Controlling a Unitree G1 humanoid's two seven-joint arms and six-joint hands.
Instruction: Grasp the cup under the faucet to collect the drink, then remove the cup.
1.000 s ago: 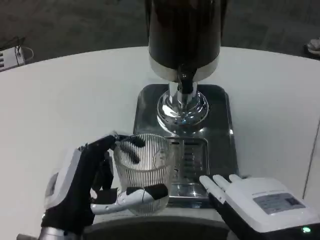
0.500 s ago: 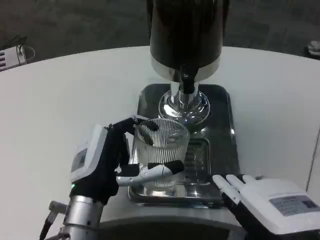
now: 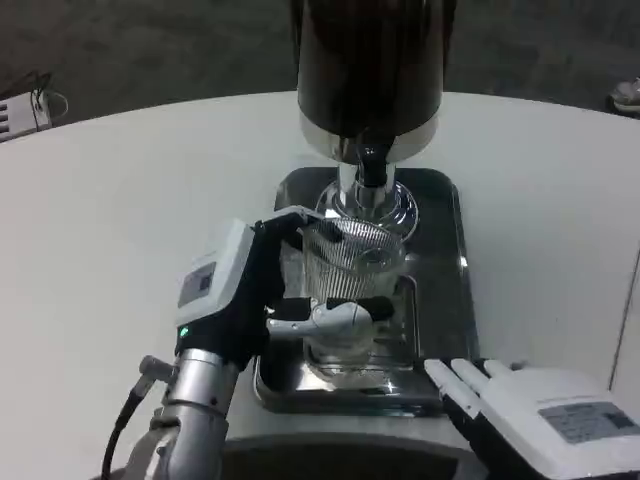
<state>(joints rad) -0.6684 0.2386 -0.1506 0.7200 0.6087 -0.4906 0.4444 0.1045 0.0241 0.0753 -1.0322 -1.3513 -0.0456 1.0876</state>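
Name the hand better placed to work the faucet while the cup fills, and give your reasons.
Probably the right hand: it lies flat and holds nothing at the near edge of the tray. The left hand grips the cup below the faucet, so it is occupied.

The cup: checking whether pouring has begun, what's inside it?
The cup, held by the left hand below the faucet, shows no visible liquid; its ribbed wall hides the bottom.

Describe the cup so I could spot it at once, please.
Find the tall dark drink dispenser standing on a shiny metal drip tray on the white table. Below its black faucet, the left hand grips a clear ribbed glass cup. It is the only see-through thing there.
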